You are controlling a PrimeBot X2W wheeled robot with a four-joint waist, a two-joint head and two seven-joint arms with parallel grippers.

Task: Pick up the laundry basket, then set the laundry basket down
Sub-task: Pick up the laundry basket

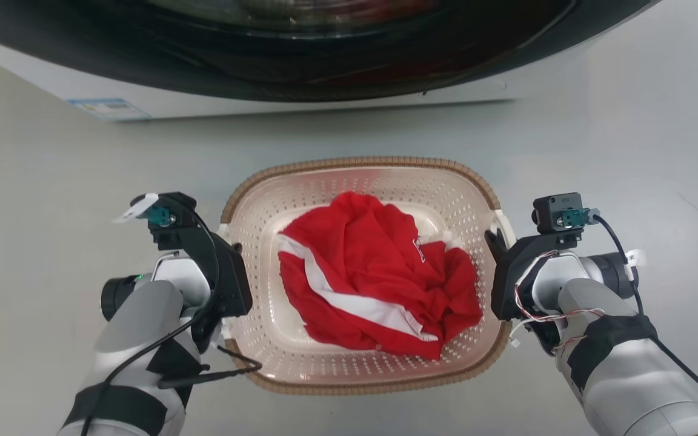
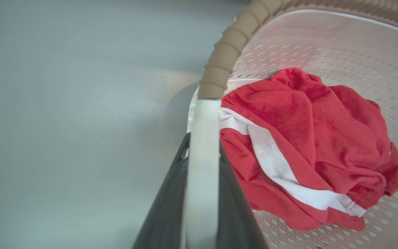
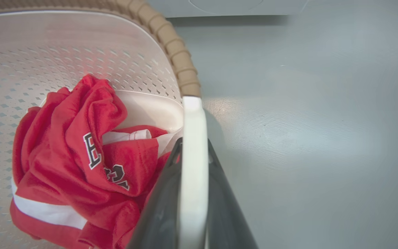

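between our left hand (image 2: pixel 203 141) and right hand (image 3: pixel 193 141), the laundry basket (image 1: pixel 373 162) carries a red jersey (image 1: pixel 373 272); each hand is clamped on a white side handle (image 2: pixel 202 114), one on either side, so the load should rise level off the floor (image 1: pixel 52 212).

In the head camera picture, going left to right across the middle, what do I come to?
The left gripper → red-and-white garment lying in the laundry basket → right gripper.

Pale grey floor (image 1: pixel 52 212) — washing machine (image 1: pixel 300 106) at back, laundry basket (image 1: pixel 361 163) before it
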